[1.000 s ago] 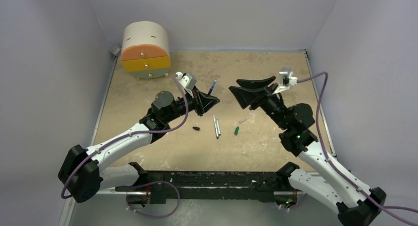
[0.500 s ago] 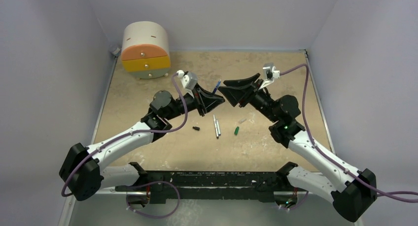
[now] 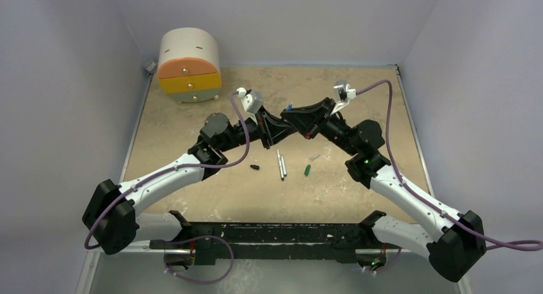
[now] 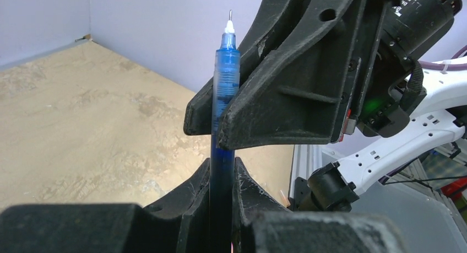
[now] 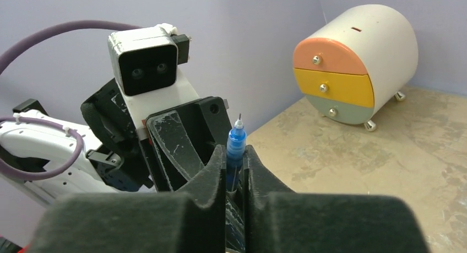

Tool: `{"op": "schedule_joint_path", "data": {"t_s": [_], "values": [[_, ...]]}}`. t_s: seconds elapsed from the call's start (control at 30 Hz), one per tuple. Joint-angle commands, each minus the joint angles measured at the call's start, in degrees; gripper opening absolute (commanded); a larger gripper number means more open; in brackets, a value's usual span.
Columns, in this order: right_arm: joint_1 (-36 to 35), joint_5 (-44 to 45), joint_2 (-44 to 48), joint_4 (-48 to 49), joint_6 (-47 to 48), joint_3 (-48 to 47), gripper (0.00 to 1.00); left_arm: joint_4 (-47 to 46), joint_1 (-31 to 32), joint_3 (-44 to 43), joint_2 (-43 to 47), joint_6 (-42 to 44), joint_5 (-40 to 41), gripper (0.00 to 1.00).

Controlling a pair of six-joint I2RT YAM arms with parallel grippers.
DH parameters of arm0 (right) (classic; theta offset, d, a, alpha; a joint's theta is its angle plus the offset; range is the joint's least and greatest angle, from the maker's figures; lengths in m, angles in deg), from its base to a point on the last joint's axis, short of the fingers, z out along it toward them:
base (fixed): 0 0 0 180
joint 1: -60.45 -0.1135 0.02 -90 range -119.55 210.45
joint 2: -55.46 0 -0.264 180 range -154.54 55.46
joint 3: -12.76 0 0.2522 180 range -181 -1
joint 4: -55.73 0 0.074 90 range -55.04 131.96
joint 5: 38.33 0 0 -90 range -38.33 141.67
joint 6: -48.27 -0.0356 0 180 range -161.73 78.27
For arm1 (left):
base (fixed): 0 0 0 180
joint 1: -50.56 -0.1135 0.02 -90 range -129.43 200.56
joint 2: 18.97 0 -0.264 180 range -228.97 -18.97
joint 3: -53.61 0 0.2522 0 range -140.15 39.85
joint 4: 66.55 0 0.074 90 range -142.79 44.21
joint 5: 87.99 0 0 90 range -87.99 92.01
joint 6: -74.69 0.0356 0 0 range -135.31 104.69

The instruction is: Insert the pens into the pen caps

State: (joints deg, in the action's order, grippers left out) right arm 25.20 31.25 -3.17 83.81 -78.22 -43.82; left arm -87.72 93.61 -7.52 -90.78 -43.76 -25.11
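A blue pen [image 4: 224, 76] stands tip-up between both grippers above the table's middle. My left gripper [image 4: 222, 166] is shut on its lower barrel. My right gripper [image 5: 235, 154] has both fingers pressed against the pen [image 5: 235, 145] higher up, just under the bare tip. From above, the two grippers [image 3: 286, 121] meet nose to nose, and the pen's blue tip [image 3: 290, 106] pokes out behind them. Two silver pens [image 3: 281, 164] lie side by side on the table. Around them lie a black cap [image 3: 255, 168], a green cap [image 3: 307, 170] and a pale cap [image 3: 314, 157].
A round drawer unit [image 3: 189, 63] with orange, yellow and pale drawers stands at the back left corner. Walls close in the table [image 3: 358, 89] at the back and both sides. The left arm's wrist camera [image 5: 146, 68] sits close in front of the right gripper.
The right arm swung left to the left gripper, and its wide-open jaws closed onto the upper part of the blue pen. The left gripper kept its hold, shifting slightly right.
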Motion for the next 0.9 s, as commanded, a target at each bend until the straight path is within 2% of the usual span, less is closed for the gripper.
{"op": "schedule_joint_path", "data": {"t_s": [0.0, 0.07, 0.17, 0.2, 0.33, 0.63, 0.77, 0.87], "values": [[-0.25, -2.76, 0.36, 6.14, -0.2, -0.64, 0.0, -0.72, 0.66, -3.0, 0.16, 0.22, -1.36, 0.0], [-0.25, -3.13, 0.92, 6.14, -0.56, 0.26, 0.0, 0.09, 0.69, -2.82, 0.79, 0.49, -0.79, 0.01], [-0.23, -2.33, 2.43, 4.71, -0.71, 0.59, 0.0, 2.21, 0.65, -2.93, 2.25, 1.03, 0.65, 0.35], [-0.23, -1.84, 2.95, 3.63, -0.37, 0.28, 0.0, 2.37, 0.71, -2.94, 2.78, 1.05, 0.66, 0.39], [-0.23, -1.49, 3.9, 0.53, 1.77, -0.67, 0.0, 3.25, 0.66, -3.37, 4.22, 1.1, 0.68, 0.41], [-0.22, 0.04, 5.05, -2.59, 4.27, -0.78, 0.0, 2.93, 0.72, -3.97, 5.26, 0.38, -0.01, 0.37], [-0.26, 0.39, 6.06, -3.3, 4.84, -0.65, 0.0, 3.05, 0.72, -4.26, 4.79, 0.45, -1.02, 0.18], [-0.21, 0.68, 6.74, -4.03, 5.22, -0.81, 0.0, 3.32, 0.68, -4.34, 4.3, 0.4, -2.01, 0.0]]}}
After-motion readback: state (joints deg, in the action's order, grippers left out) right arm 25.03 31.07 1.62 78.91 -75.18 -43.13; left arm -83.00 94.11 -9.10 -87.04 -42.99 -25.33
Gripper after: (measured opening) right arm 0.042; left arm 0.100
